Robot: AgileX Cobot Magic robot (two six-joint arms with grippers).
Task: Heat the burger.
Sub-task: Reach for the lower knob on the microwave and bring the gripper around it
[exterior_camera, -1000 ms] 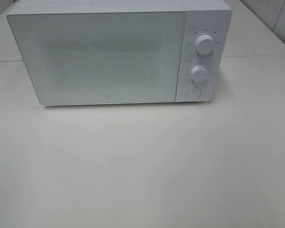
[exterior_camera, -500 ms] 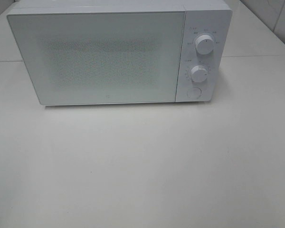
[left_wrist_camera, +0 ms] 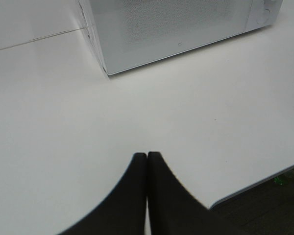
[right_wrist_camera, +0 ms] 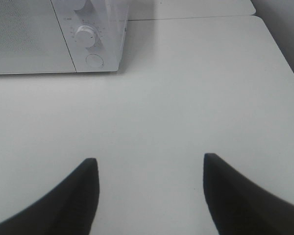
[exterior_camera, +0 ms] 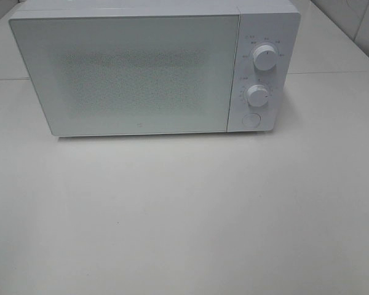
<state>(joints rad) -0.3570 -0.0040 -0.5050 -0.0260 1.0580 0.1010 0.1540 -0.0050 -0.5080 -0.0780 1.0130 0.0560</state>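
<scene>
Microwave [exterior_camera: 154, 67]: white, at the back of the table [exterior_camera: 184, 215], door [exterior_camera: 129, 74] shut flush.
Burger: not in sight in any view. Door mesh too cloudy to see thru, so can't tell if it's inside the microwave.
L gripper [left_wrist_camera: 147, 157]: fingers pressed together, nothing btwn them, over bare tabletop off the microwave's front corner farthest from the knobs.
R gripper [right_wrist_camera: 149, 159]: jaws wide apart, empty, out in front of the microwave's control panel.
Why there: my guess, both arms sit back from the microwave so the door has swing room; R one looks best placed for the controls.
Controls: 2 knobs, upper knob [exterior_camera: 264, 59] & lower knob [exterior_camera: 257, 95], plus 1 round button [exterior_camera: 251, 120] under them.
In the way: nothing btwn either gripper & the microwave. Only the shut door blocks the cavity.
</scene>
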